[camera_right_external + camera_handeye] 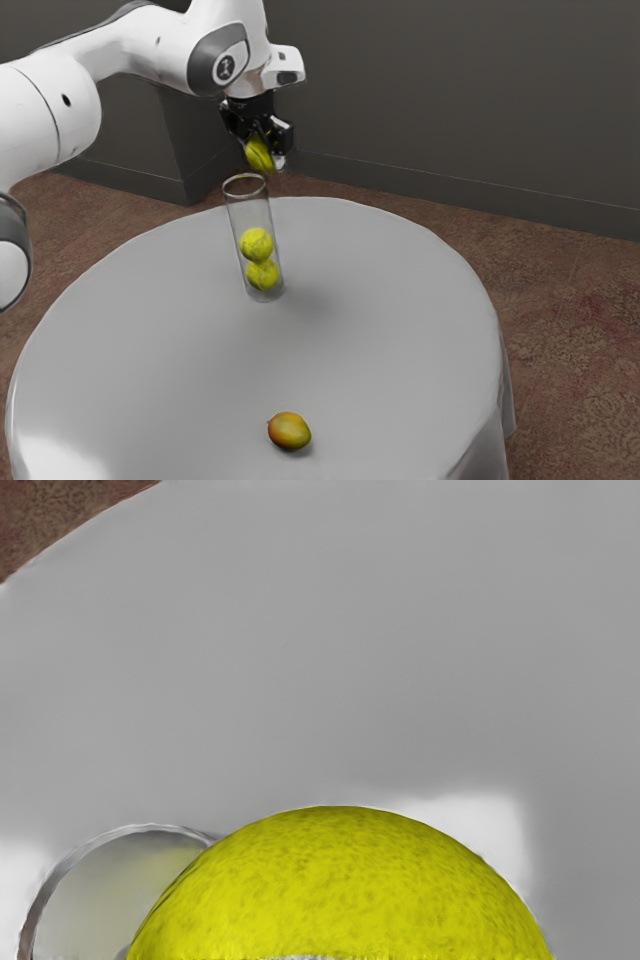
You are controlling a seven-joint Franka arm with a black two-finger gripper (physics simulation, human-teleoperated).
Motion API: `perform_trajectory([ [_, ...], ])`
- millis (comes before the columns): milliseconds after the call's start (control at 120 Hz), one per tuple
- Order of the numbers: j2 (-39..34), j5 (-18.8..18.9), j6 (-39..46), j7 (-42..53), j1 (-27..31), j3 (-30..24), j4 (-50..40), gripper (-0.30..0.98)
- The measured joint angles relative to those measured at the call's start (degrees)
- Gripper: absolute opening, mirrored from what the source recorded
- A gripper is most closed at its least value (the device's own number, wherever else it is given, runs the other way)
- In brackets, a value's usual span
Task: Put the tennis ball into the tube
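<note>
Yellow tennis ball [258,156] in the part-open gripper's [262,147] clasp, higher than the clear tube [250,212] toward the bench's [390,330] far edge.

Yellow balls [256,245], plain grey tablecloth [360,330]

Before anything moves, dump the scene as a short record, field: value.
gripper: shut on a tennis ball
tube: clear, standing on the table, open end up
tube contents: two tennis balls, upper on lower
held ball: in the air above rim height, off-centre from the opening
mango: on the table, apart from the tube
status: third ball not yet inserted
</note>
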Motion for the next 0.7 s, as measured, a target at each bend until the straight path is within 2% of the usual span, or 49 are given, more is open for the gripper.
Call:
perform_trajectory([
  [333, 0.68, 1.71, -7.69, 1.26, 6.35, -0.83, 3.22, 0.35],
  [417, 2.22, 1.7, -8.31, 1.49, 8.48, -2.67, 5.13, 0.35],
  [700, 4.84, 1.73, -8.32, 2.06, 9.22, -4.15, 6.77, 0.35],
])
